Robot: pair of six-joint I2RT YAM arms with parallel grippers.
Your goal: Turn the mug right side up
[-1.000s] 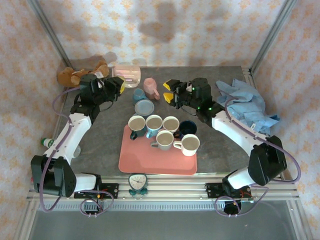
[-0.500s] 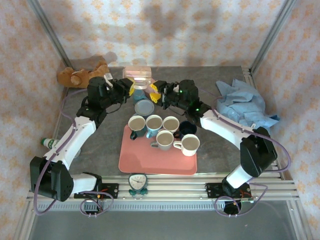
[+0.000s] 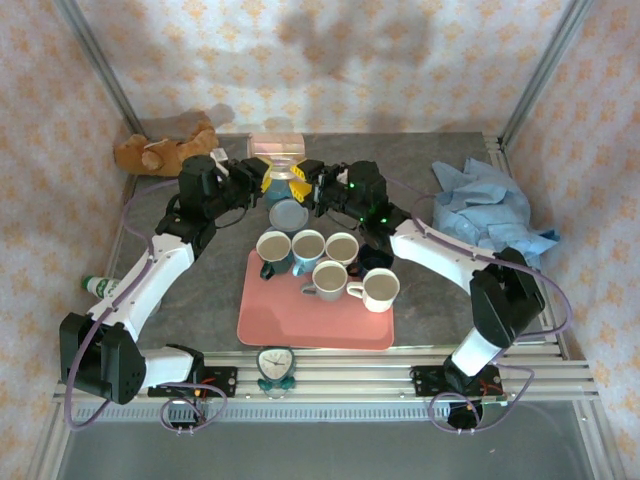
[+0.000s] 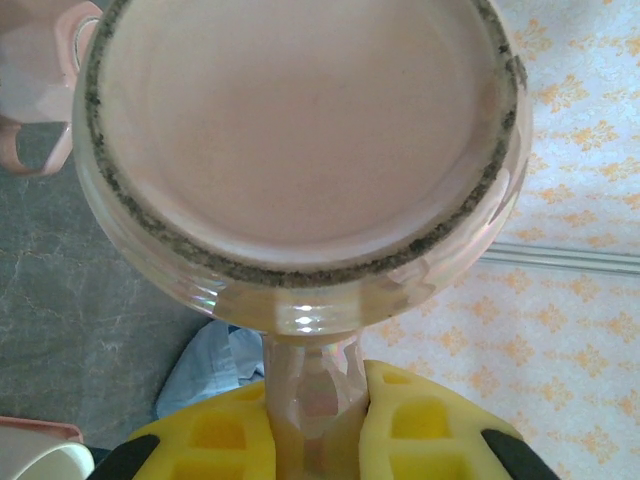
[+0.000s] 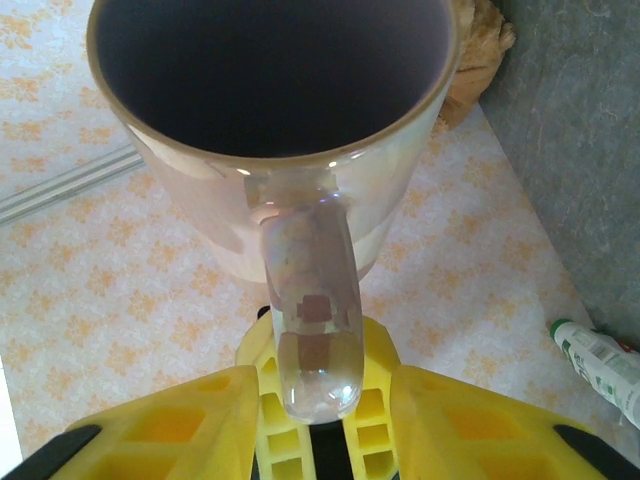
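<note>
The mug (image 3: 278,151), iridescent pink glass, hangs on its side above the back middle of the table. Its base (image 4: 300,130) faces the left wrist camera and its dark mouth (image 5: 270,70) faces the right wrist camera. My left gripper (image 3: 262,183) is shut on the mug's handle (image 4: 305,390), which is pinched between its yellow fingers (image 4: 215,435). My right gripper (image 3: 301,188) has come up from the other side. The handle (image 5: 310,310) lies between its yellow fingers (image 5: 160,430), with a gap on each side, so it is open.
A pink tray (image 3: 300,328) holds several upright mugs. A blue-grey mug stands upside down just in front of the grippers, and a small pink mug (image 4: 30,90) stands nearby. A teddy bear (image 3: 160,150) is back left, a blue cloth (image 3: 490,210) at right, a bottle (image 3: 97,285) at left.
Both arms swung in toward the back middle. The left one carried the mug there from the back left. The right gripper's fingers have narrowed around the handle.
</note>
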